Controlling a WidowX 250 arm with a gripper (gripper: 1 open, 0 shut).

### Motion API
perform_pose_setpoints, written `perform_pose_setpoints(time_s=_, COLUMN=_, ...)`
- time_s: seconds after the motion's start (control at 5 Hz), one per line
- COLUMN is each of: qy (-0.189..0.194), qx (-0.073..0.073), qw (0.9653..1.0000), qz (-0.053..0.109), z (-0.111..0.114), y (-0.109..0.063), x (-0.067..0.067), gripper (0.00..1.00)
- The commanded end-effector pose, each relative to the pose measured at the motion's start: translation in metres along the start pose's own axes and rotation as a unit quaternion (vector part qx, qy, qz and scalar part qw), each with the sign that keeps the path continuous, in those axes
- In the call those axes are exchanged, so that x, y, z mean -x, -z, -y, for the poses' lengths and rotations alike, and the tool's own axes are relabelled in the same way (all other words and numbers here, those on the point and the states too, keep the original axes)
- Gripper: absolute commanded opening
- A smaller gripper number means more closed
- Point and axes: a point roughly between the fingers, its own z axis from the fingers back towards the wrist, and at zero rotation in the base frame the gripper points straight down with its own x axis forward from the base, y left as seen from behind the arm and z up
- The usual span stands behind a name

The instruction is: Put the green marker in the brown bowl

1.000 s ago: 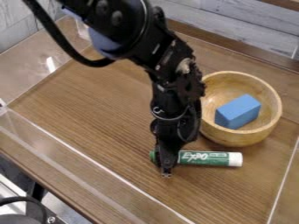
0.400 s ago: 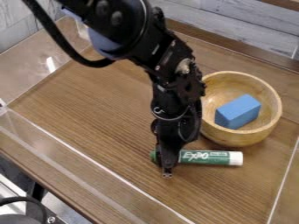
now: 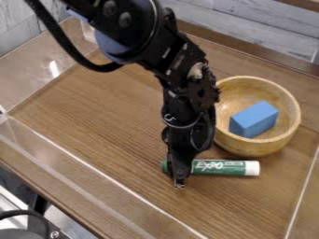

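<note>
Green marker [image 3: 228,168] turned slightly, hand [image 3: 178,179] closed at its end; whether gripping it, cannot tell

One camera, set above the bench [image 3: 93,121] and angled down.
The scene is viewed obliquely from near enough for the marker's [image 3: 222,168] lettering to be made out; the brown bowl [image 3: 284,133] is taken in at the right, the arm [image 3: 152,42] from the top edge down, and a pale wall [image 3: 230,17] behind.
</note>
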Motion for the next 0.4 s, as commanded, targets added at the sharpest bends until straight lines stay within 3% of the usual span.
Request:
perform_pose_setpoints(time_s=0.0, qy=0.006, qx=-0.006, qw=0.9999, qz=0.006, z=-0.0020, y=-0.0011, x=-0.0046, gripper=0.00)
perform_pose_setpoints(time_s=0.2, qy=0.007, qx=-0.007, qw=0.9999, qz=0.006, z=-0.0025, y=-0.0005, x=-0.0046, gripper=0.00)
